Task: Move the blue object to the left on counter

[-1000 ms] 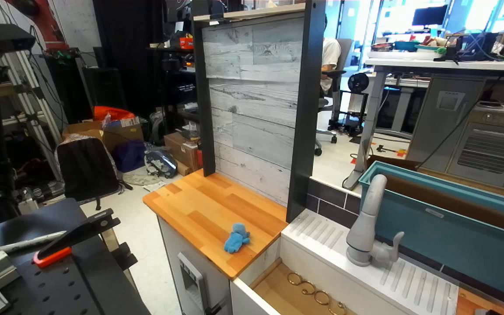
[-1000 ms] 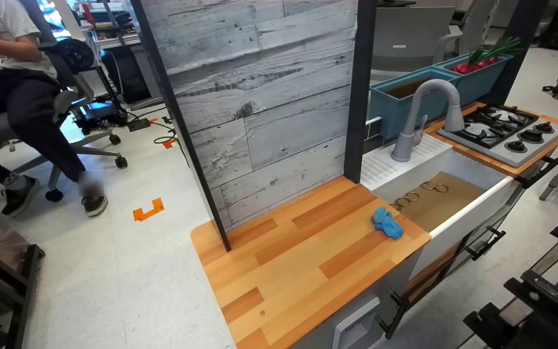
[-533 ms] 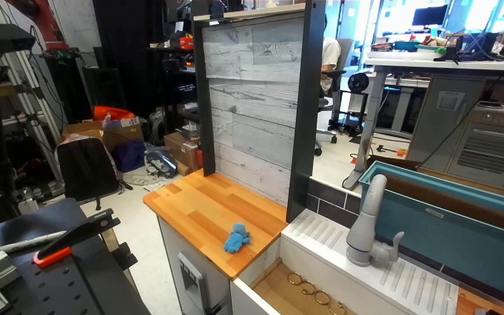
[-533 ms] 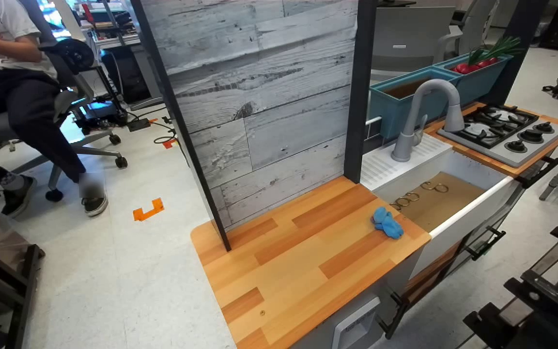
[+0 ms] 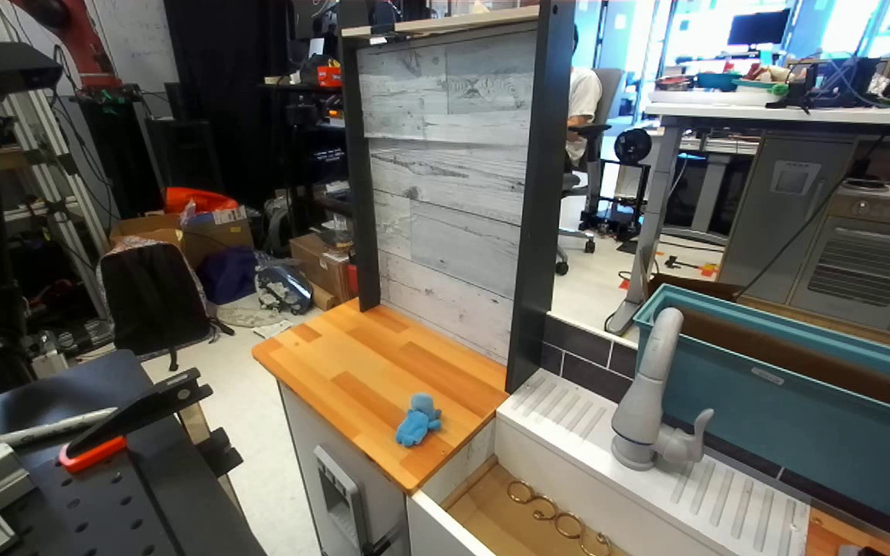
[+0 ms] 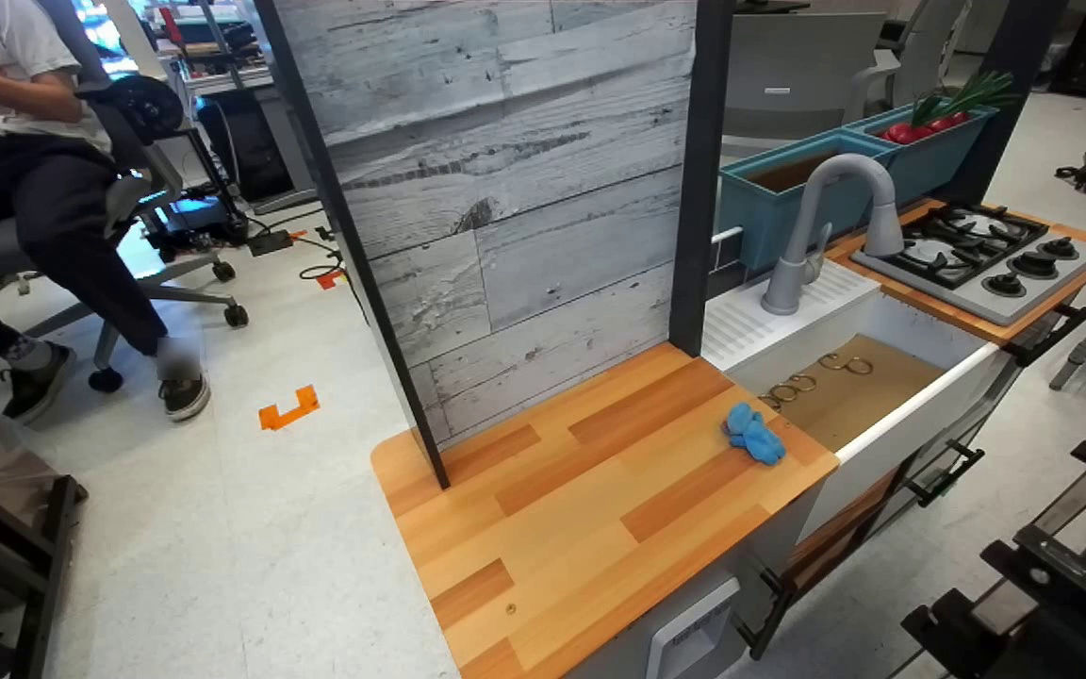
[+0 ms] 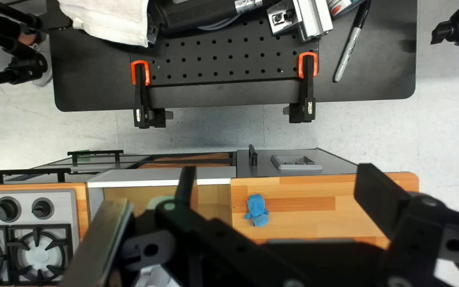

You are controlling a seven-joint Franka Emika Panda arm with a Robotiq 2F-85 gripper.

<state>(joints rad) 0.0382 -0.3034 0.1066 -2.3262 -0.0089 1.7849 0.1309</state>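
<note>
Blue object (image 6: 754,435) lies on the counter (image 6: 581,528), at two o'clock from its middle in an exterior view, near the sink (image 6: 920,411). In an exterior view the faucet (image 5: 640,413) stands at the object's three o'clock. The gripper (image 7: 280,187), in the wrist view, has its jaws spread wide.

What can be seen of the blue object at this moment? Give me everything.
The blue object is small, lumpy and light blue, with a soft, plush look: a rounded end like a head, a longer body and short limb-like stubs. It lies on the counter, near the end by the sink, its rounded end toward the panel. Only the counter touches it; the pincer is open and clear of it. Finer features are too small to tell.
</note>
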